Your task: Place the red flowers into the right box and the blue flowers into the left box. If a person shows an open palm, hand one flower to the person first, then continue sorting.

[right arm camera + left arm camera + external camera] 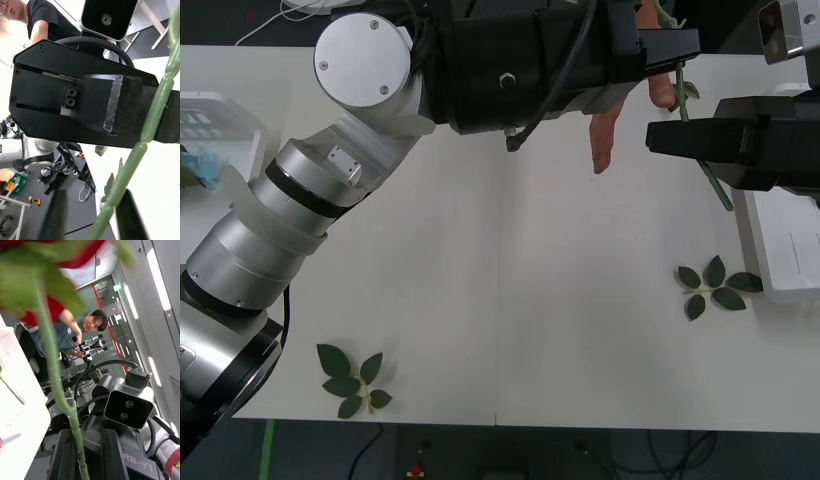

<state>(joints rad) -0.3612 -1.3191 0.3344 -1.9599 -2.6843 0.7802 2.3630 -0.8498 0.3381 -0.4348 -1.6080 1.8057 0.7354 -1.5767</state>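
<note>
Left gripper [677,55], reaching across the table's far side, is part open around the stem of a red flower [715,185]. The stem slants down past the right gripper [660,137], just beside it, whose fingers stand released around it. The person's open palm [608,125] lies just below the left gripper.

Rose bloom [45,255]: blurred, cut by top edge; person's hand [610,125]: mostly hidden behind left arm; left box [220,120]: cut by frame edge.
</note>
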